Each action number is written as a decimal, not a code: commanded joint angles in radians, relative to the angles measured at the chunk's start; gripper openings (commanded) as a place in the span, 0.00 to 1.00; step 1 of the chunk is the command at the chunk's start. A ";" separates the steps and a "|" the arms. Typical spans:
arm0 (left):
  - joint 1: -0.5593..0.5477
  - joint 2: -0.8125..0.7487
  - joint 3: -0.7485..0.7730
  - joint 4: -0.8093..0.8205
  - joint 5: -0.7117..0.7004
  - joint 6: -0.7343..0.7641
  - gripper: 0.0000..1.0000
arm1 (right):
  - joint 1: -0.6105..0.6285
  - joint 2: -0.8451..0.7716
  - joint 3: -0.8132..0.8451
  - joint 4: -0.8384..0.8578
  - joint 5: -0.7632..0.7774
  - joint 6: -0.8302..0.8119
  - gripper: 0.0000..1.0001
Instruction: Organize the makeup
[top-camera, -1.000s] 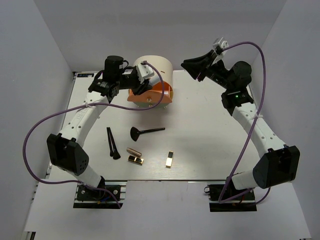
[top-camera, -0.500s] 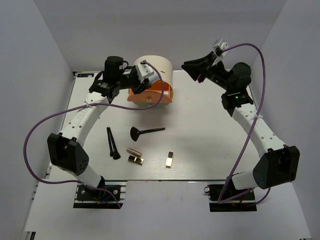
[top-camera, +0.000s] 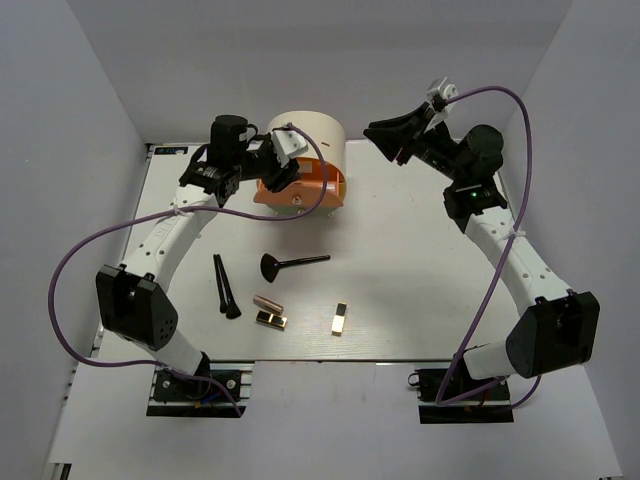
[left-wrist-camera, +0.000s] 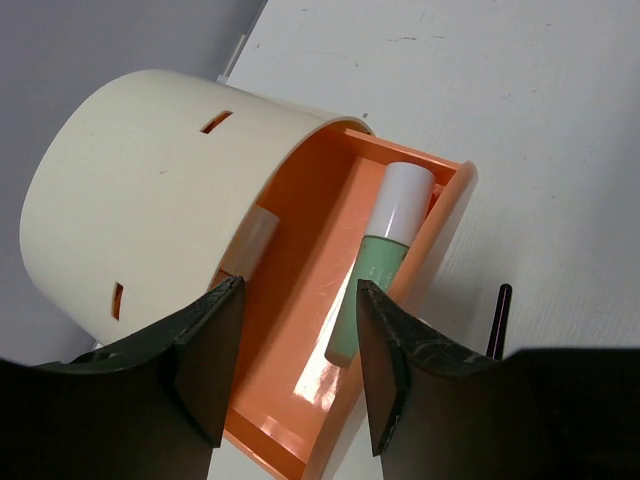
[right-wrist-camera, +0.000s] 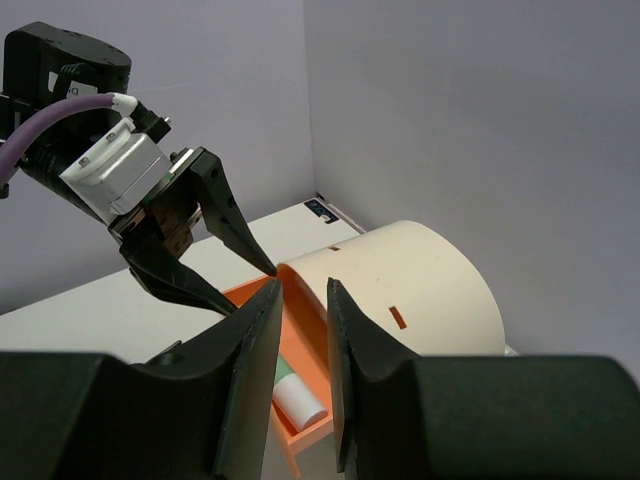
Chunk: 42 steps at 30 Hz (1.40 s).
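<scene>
The mint-green bottle (left-wrist-camera: 383, 268) with a white cap lies in the open orange drawer (left-wrist-camera: 452, 222) of the cream box (left-wrist-camera: 150, 180). A pale tube (left-wrist-camera: 252, 240) lies beside it, partly under the box. My left gripper (left-wrist-camera: 300, 300) is open and empty just above the drawer (top-camera: 312, 196). My right gripper (right-wrist-camera: 303, 295) is held in the air right of the box (top-camera: 312, 135), empty, jaws a narrow gap apart. On the table lie two black brushes (top-camera: 225, 286), the fan brush (top-camera: 290, 263), the copper lipstick (top-camera: 267, 302) and two gold-and-black cases (top-camera: 271, 320) (top-camera: 341, 319).
The cream box stands at the back of the table near the rear wall. Grey walls close in the left, right and back sides. Purple cables loop from both arms.
My left gripper has shifted slightly over the drawer. The right arm and the items on the table have not moved.
</scene>
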 joint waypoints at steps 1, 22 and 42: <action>0.001 -0.018 0.000 0.016 0.007 -0.007 0.59 | -0.007 -0.039 -0.005 0.061 0.006 0.007 0.31; 0.021 -0.529 -0.403 0.209 -0.516 -0.774 0.00 | 0.122 0.057 -0.062 -0.369 -0.445 -0.915 0.00; 0.021 -0.801 -0.833 0.172 -0.605 -1.240 0.81 | 0.345 0.426 0.193 -0.305 0.293 -0.938 0.00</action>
